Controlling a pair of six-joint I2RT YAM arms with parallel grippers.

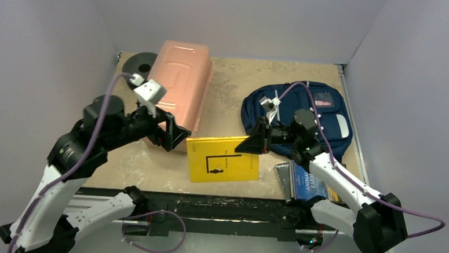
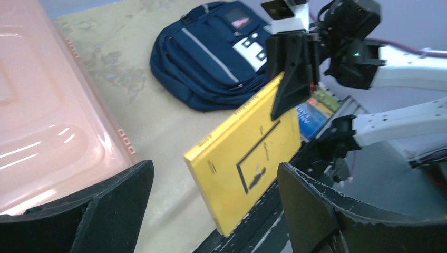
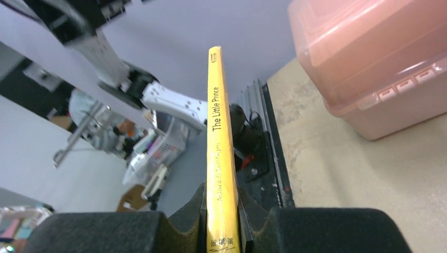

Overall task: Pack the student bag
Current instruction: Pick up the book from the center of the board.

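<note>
The student bag (image 1: 327, 111), a navy backpack with grey stripes, lies flat at the back right of the table and shows again in the left wrist view (image 2: 205, 52). A yellow book (image 1: 223, 159) hangs above the table's front middle, tilted. My right gripper (image 1: 255, 144) is shut on the book's right edge; its spine (image 3: 217, 132) runs straight up between the pads of that gripper (image 3: 220, 211). My left gripper (image 1: 174, 136) stands open just left of the book. In its own view the gripper (image 2: 215, 171) has wide jaws with the book (image 2: 248, 158) beyond them, untouched.
A long pink translucent box (image 1: 181, 81) lies at the back left, close behind my left gripper. A black spool (image 1: 139, 62) sits left of it. More books (image 1: 306, 182) lie at the front right, under my right arm. The black mounting rail (image 1: 206, 205) runs along the near edge.
</note>
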